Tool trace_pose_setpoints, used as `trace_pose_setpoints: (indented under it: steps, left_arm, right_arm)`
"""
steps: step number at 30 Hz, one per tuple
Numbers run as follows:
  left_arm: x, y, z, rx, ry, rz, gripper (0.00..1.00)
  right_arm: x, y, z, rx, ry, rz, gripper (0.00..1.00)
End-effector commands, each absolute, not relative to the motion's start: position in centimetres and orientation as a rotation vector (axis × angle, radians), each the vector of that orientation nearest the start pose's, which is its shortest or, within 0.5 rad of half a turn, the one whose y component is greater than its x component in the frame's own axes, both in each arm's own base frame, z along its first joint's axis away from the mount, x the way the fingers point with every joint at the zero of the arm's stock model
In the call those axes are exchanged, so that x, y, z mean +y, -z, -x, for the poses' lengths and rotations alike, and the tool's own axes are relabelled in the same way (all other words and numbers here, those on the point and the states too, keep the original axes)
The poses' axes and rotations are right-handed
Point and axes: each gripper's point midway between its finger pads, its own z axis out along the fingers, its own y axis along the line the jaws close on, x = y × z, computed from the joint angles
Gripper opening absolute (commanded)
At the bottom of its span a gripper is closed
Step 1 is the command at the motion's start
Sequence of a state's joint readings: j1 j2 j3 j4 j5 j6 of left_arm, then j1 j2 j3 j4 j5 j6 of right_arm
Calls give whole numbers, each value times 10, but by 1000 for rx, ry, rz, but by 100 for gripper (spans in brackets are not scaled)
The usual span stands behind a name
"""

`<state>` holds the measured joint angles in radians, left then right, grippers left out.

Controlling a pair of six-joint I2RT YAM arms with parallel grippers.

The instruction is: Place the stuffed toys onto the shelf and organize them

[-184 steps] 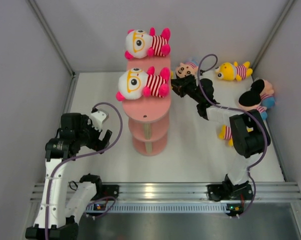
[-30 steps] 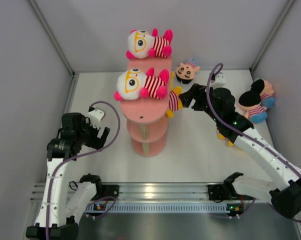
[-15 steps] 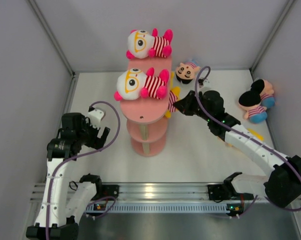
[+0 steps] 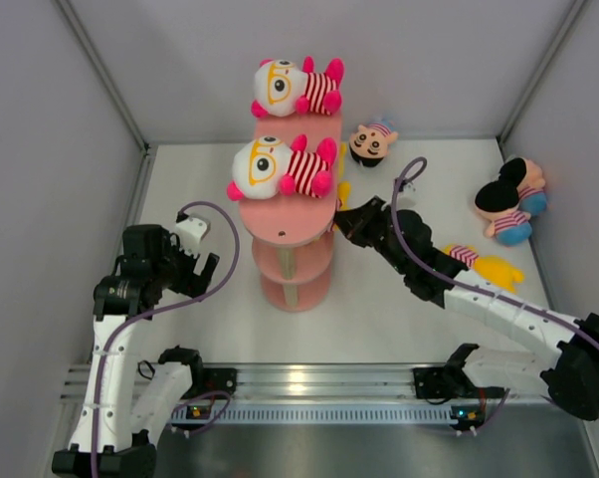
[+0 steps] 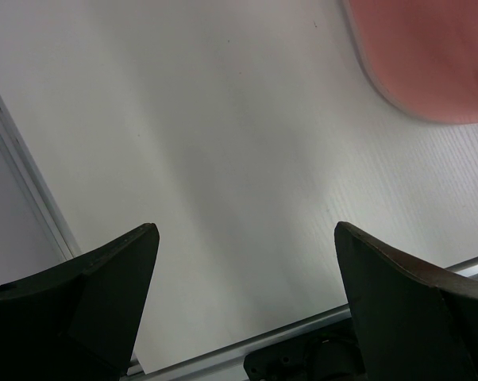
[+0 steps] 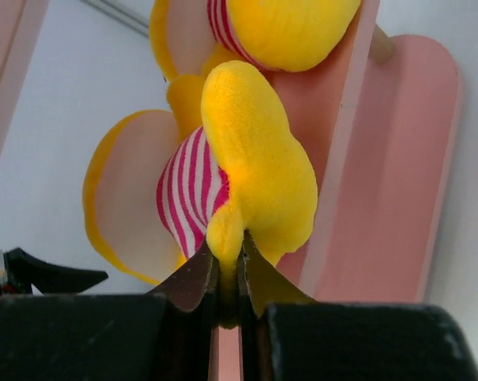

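Right claw (image 4: 347, 223), seen from overhead, has pushed in against the side of the shelf (image 4: 288, 217), and the yellow bear (image 4: 341, 190), which stuck out beside the tiers a second ago, now shows only as a sliver under the top rim. Left claw (image 5: 245, 238) gapes wide over bare counter (image 5: 223, 119), holding nothing. From the right wrist, the jaws have nipped shut on a fold of the bear's plush, so I judge it nearly seated but not yet released.

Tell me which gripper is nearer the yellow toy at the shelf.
Right. The right gripper is shut on the yellow toy at the shelf; the left gripper hangs open on the shelf's other side.
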<state>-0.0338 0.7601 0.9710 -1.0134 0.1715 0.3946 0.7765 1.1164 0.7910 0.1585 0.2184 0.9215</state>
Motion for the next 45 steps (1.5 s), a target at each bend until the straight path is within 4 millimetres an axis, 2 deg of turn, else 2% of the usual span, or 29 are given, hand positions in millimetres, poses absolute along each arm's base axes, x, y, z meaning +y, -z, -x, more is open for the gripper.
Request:
trace_pose_setpoints:
  steps: [1, 6, 8, 11, 17, 18, 26, 27, 30, 31, 32, 34, 36, 37, 39, 40, 43, 45]
  left_arm:
    - [-23, -204, -208, 2249, 37, -576, 99]
    - [-23, -204, -208, 2247, 36, -573, 99]
    - [-23, -204, -208, 2246, 37, -574, 99]
    - [-23, -204, -207, 2248, 38, -574, 98]
    - [-23, -204, -208, 2246, 37, -574, 99]
    - [-23, -205, -207, 2245, 34, -575, 99]
    - [-24, -205, -207, 2243, 38, -574, 99]
    - [-23, -205, -207, 2242, 35, -577, 98]
    - [-24, -204, -207, 2242, 38, -576, 98]
    - [-24, -204, -207, 2242, 37, -578, 99]
    - [-24, -204, -207, 2242, 38, -576, 99]
    - [-24, -205, -206, 2242, 38, -576, 99]
    - [-23, -205, -207, 2239, 34, -577, 99]
    - [-23, -205, -207, 2239, 34, -577, 99]
    - [-24, -205, -206, 2237, 36, -577, 99]
    - [-24, -205, -207, 2239, 36, -577, 98]
    - [-23, -206, -206, 2237, 32, -576, 99]
    - [-24, -206, -206, 2237, 36, -577, 98]
  right_arm:
    - [276, -293, -304, 1667, -1080, -483, 0]
    - [279, -285, -315, 1660, -1042, -555, 0]
    - [283, -290, -318, 1656, -1042, -551, 0]
    - [285, -284, -326, 1664, -993, -567, 0]
    - [285, -286, -338, 1656, -935, -577, 0]
    - [289, -281, -339, 1673, -925, -563, 0]
    - [295, -275, -349, 1704, -946, -556, 1]
    - [294, -279, -347, 1696, -953, -555, 4]
    - [289, -285, -342, 1683, -961, -534, 31]
    - [288, -285, -340, 1683, -961, -524, 45]
    - [285, -292, -337, 1670, -960, -506, 51]
    - [283, -295, -332, 1675, -955, -469, 62]
    - [280, -307, -323, 1669, -952, -392, 71]
    - [278, -308, -319, 1679, -938, -355, 73]
    - [271, -324, -308, 1666, -919, -263, 78]
    - [266, -324, -305, 1676, -875, -208, 80]
    - [232, -331, -289, 1706, -774, -156, 89]
    - [194, -304, -291, 1787, -629, -211, 94]
